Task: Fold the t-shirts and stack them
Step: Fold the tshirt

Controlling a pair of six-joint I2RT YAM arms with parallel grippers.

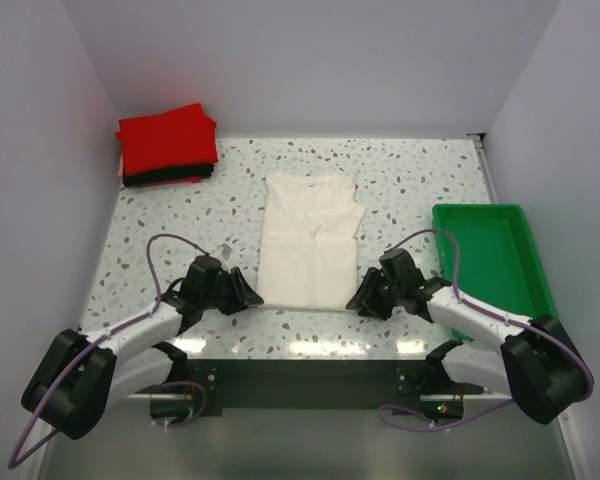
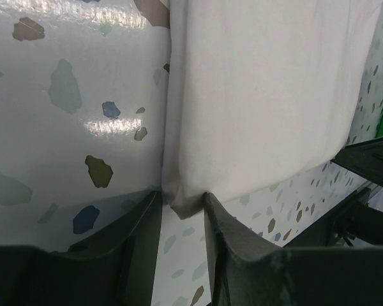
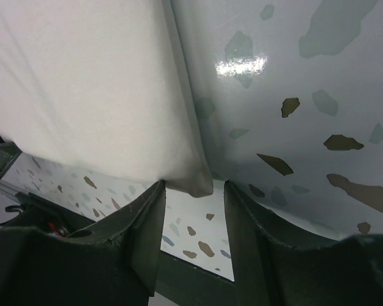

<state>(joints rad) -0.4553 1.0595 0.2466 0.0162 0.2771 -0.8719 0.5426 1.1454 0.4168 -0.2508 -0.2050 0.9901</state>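
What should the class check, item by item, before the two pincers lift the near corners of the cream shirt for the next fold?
1. Left pincer straddles the near left corner of the cream shirt: ok.
2. Right pincer straddles the near right corner: ok.
3. Both pincers closed on cloth: not ok, the jaws stand apart.
4. Folded stack clear of the fold path: ok, it sits at the far left corner, apart.
5. Green tray clear of the shirt: ok, it lies off to the right.
6. Cloth free of hidden creases underneath: cannot tell.
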